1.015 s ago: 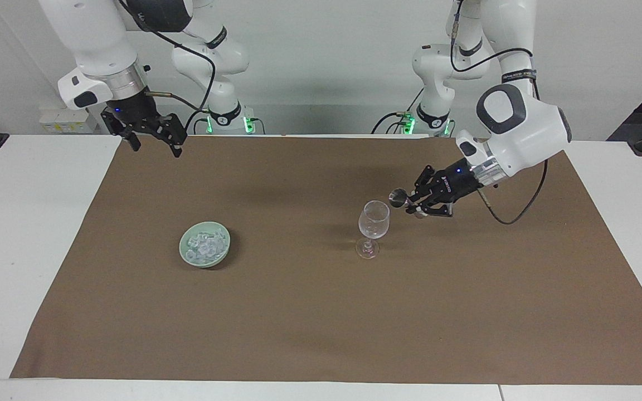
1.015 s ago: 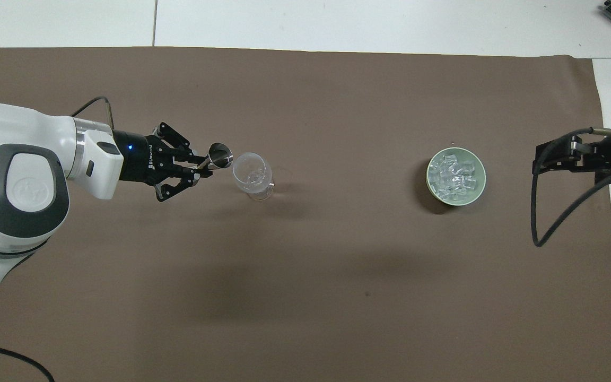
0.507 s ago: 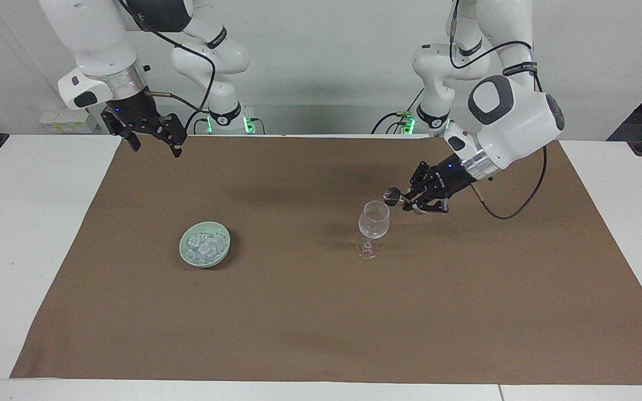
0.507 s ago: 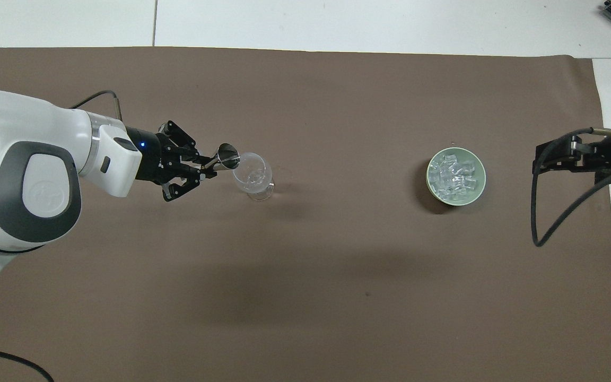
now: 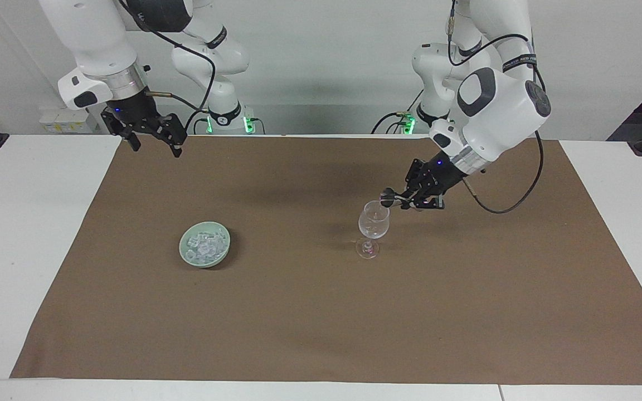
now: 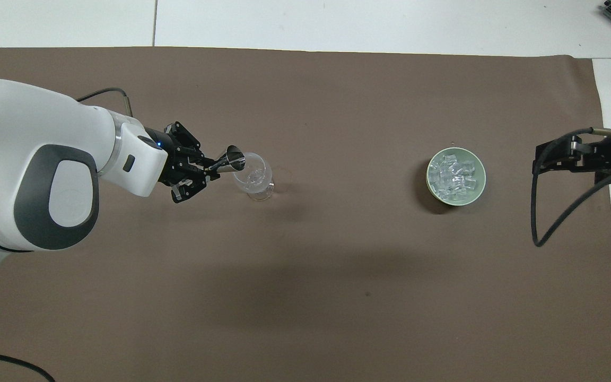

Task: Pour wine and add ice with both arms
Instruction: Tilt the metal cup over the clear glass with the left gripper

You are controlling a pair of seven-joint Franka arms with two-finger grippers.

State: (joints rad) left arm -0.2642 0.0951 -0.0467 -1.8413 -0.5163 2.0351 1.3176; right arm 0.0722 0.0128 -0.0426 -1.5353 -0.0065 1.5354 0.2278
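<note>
Left claw (image 5: 404, 199) clenched on a small steel jigger (image 5: 389, 194), held tipped with its mouth at the rim of the wine glass (image 5: 374, 220). Glass stands upright on the brown mat (image 5: 321, 334), toward the left arm's end of the desk (image 5: 31, 234), about midway between the desk's robot edge and its outer edge. A faint reddish trace shows at the foot of the glass (could be wine, could be a reflection; cannot tell). No visible stream.

Right claw (image 5: 151, 133) hangs over the mat's edge at the right arm's end, about level with the bowl. Fingers spread, nothing between them. This arm waits.

Ice (image 5: 205, 244) lies heaped in a pale green bowl (image 5: 187, 257) on the mat, toward the right arm's end of the desk, about level with the glass and well apart from it.

Step in hand, as I judge it: the pour, with the jigger emptying into the glass. Ice step not begun; no cubes seen in the glass.

Next move likely calls for the left claw to tilt the jigger level and lift clear of the rim without knocking the glass (tall stem, narrow foot, tips easily). Then the right claw must come down into the bowl, pinch one small slippery cube, and carry it across the mat to the glass.
</note>
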